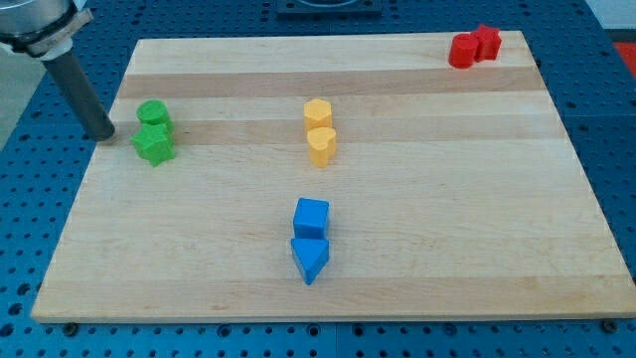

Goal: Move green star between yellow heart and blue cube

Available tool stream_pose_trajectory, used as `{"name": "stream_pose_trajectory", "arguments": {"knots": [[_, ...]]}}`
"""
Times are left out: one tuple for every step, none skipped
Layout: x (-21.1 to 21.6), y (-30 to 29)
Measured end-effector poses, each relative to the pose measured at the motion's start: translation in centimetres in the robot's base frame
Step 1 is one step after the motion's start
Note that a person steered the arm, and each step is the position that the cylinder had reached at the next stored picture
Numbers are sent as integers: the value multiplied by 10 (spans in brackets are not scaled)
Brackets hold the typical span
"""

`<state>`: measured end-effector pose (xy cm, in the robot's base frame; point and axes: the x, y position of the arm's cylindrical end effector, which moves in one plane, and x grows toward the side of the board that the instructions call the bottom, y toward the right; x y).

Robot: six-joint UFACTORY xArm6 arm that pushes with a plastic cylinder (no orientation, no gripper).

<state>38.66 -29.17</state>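
Note:
The green star (153, 145) lies near the board's left edge, touching a round green block (154, 114) just above it. The yellow heart (320, 146) sits at the board's middle, touching a yellow hexagon block (317, 113) above it. The blue cube (311, 218) is lower down in the middle, touching a blue triangle block (309, 259) below it. My tip (103, 134) is at the board's left edge, a short way to the left of the green star and apart from it.
Two red blocks (473, 47) sit together at the top right corner of the wooden board (497, 199). A blue perforated table surrounds the board.

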Motion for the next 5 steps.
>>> {"name": "stream_pose_trajectory", "arguments": {"knots": [[0,23],[5,47],[19,61],[34,68],[42,84]]}}
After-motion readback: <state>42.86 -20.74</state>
